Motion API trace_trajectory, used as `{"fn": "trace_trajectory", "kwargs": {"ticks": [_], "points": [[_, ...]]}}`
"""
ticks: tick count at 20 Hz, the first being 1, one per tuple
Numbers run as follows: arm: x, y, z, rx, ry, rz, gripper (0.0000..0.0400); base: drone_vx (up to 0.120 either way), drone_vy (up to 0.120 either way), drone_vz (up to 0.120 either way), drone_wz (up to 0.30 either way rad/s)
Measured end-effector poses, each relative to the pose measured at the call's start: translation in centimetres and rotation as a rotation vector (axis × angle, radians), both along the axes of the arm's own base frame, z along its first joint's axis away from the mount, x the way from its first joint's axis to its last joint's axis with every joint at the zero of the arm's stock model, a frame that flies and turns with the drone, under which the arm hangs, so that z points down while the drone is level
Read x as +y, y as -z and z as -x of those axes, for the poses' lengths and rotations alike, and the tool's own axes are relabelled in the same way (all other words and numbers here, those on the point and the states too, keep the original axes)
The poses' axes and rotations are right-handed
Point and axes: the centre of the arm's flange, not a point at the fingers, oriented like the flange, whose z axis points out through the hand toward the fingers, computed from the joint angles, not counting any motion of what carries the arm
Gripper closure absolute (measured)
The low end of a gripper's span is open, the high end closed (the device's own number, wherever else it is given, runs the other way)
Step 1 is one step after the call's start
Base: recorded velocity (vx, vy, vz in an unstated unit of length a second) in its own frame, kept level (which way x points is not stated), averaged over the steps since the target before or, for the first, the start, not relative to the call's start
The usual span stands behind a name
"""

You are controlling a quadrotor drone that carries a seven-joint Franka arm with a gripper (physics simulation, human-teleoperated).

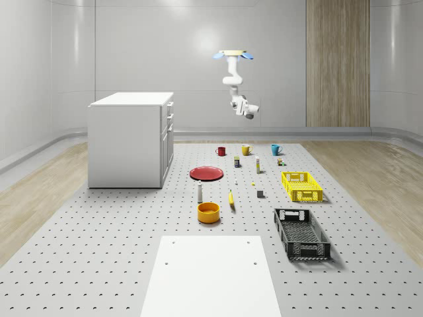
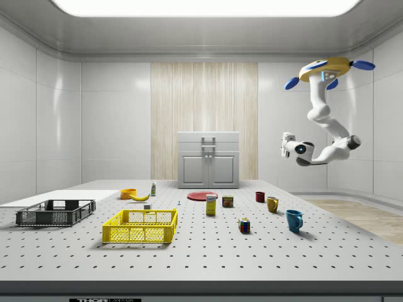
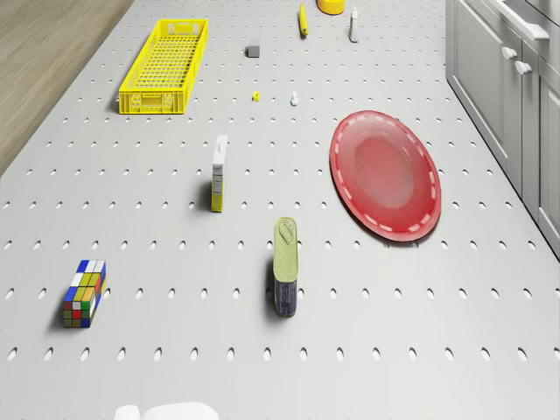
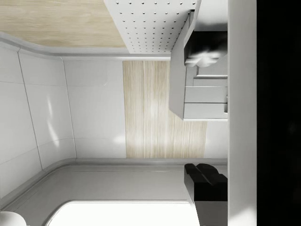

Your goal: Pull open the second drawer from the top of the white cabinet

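The drone (image 1: 231, 55) hovers high over the desk's (image 1: 119, 224) far end, with its hand (image 1: 249, 111) well apart from the white cabinet (image 1: 129, 140) at about 9 o'clock. Can't tell if the hand's clenched. I'd line up squarely with the second drawer (image 2: 208, 149) before closing in.

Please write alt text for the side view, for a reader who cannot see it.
A yellow-bodied quadrotor drone hovers high at the side view's right, its white arm's hand pointing toward the white cabinet across the perforated grey table, well short of it.
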Motion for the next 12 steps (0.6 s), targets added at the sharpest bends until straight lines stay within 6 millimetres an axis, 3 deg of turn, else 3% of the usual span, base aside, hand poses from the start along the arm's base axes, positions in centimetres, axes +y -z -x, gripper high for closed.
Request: {"fn": "trace_trajectory", "kwargs": {"ticks": [12], "points": [[-0.1, 1.2, 0.0, 0.002, -0.002, -0.124, 0.01, 0.12, -0.12, 0.0, 0.0]]}}
